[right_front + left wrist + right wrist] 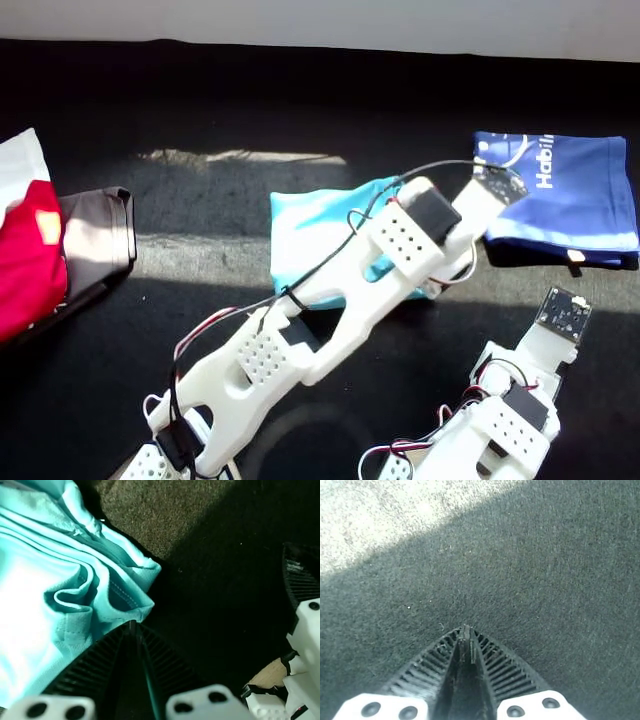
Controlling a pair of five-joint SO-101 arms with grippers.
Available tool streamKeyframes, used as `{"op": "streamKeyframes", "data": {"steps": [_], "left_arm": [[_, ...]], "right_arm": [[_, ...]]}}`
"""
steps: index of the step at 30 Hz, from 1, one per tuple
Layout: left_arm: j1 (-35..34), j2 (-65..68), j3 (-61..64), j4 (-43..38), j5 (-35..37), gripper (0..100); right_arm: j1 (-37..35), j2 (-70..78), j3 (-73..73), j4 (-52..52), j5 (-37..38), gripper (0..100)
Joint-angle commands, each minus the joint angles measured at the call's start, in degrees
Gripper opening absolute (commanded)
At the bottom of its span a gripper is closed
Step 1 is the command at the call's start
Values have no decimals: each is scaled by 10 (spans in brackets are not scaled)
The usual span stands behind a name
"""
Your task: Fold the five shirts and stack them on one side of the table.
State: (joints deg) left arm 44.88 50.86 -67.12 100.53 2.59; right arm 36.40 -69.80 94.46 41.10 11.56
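While parked nearest, low over the dark table cover (545, 555): right gripper (465, 630), jaws pressed together. Next out, left arm (330, 320) stretched across mid-table. Left gripper (133, 625) jaws together too, tips touching the hem of the turquoise shirt (45, 605); cloth pinched or not, cannot tell. Turquoise shirt folded, mid-table, partly under that arm. Beyond, far right: blue shirt (570, 190), folded flat. Left edge: red shirt (25, 260), white shirt (18, 160), dark shirt (95, 235), touching in a heap.
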Motion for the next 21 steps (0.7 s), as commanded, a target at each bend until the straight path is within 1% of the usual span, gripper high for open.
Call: {"op": "streamKeyframes", "data": {"steps": [1, 4, 6, 11, 15, 21], "left_arm": [[-42, -58, -28, 4, 3, 9], [-86, -81, -27, 2, 1, 9], [-104, -69, -12, 1, 0, 9], [-113, 5, 13, -1, 2, 9], [-80, 58, -23, 4, 3, 9], [-1, 61, -49, 4, 3, 9]], "right_arm": [[-6, -1, 12, -7, -6, 6], [-6, -1, 12, -7, -6, 6], [-6, -1, 12, -7, -6, 6], [-6, -1, 12, -7, -6, 6], [-6, -1, 12, -7, -6, 6], [-6, -1, 12, -7, -6, 6]]}}
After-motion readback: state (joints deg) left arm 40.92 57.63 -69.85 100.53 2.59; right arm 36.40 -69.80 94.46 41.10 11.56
